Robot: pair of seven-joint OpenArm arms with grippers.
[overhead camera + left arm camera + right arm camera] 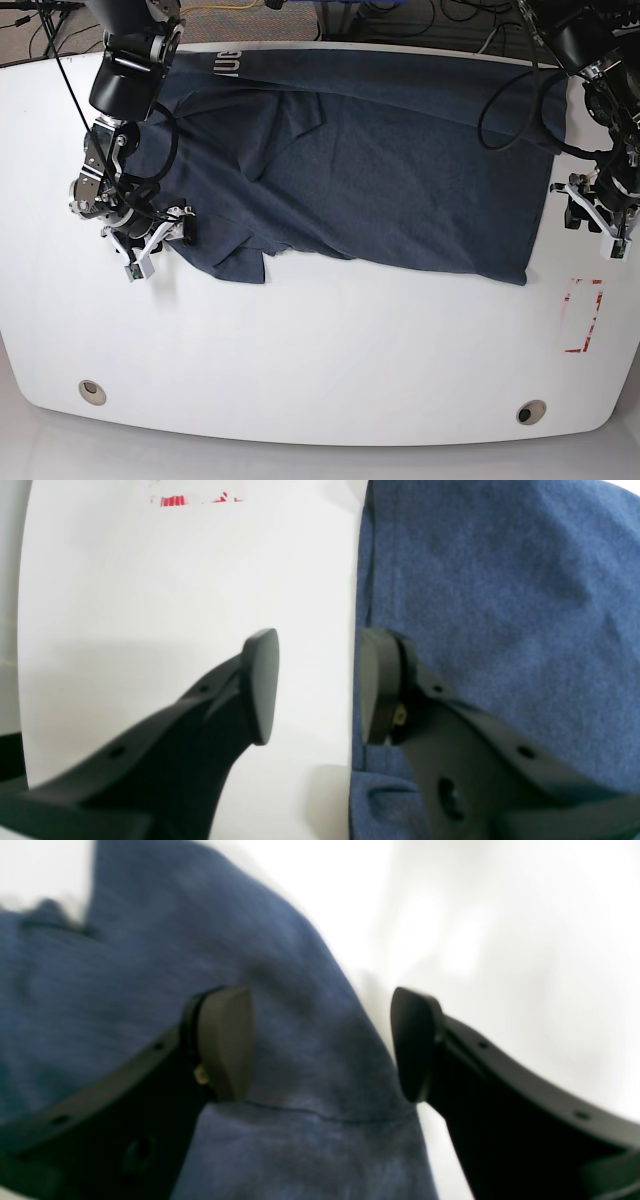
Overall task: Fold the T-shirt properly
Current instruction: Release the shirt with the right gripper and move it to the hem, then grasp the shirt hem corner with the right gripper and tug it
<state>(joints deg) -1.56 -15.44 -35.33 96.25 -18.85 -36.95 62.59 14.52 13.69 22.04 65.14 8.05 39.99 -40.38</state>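
The dark navy heathered cotton T-shirt [370, 160] lies spread across the far half of the white oval table [300, 350], wrinkled, bottom-left corner folded. Only the base view shows the whole layout, plus white lettering [228, 64] at the far edge, too small to read, and a red-outlined marking [583, 316] near the right rim. Left wrist view: left gripper [316, 687] spread, empty, one finger over the shirt's hem edge, one over bare table. Right wrist view, blurry: right gripper [322, 1045] spread wide, straddling a shirt edge, not pinching.
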